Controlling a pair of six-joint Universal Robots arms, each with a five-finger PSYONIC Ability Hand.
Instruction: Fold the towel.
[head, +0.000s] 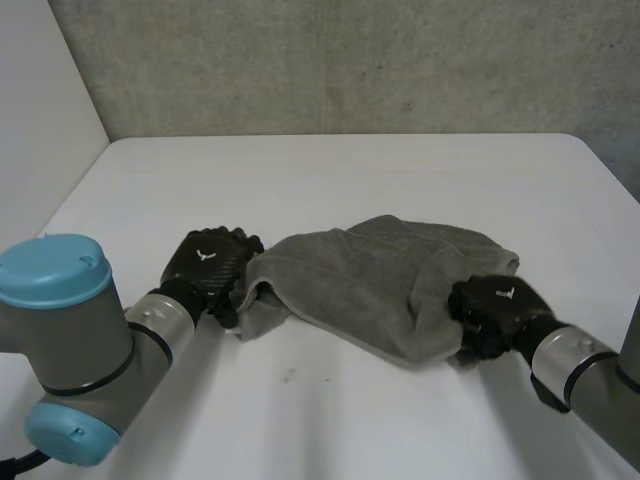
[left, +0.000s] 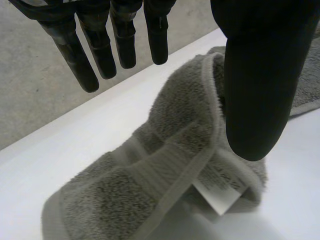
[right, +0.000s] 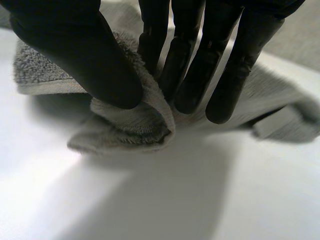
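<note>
Closest in, my left arm (head: 60, 340) with its blue-capped joint leads to my left hand (head: 205, 262) at the left edge of the grey towel (head: 370, 285). Its fingers (left: 82, 65) are straight and spread, clear of the cloth, and its thumb (left: 257, 90) is over the hemmed edge near a white label (left: 220, 192). My right hand (head: 495, 305) pinches the towel's right edge, a fold caught between thumb and fingers. The towel lies bunched mid-tabletop (head: 330, 170), with bare white surface open all around, widest on the far side.
</note>
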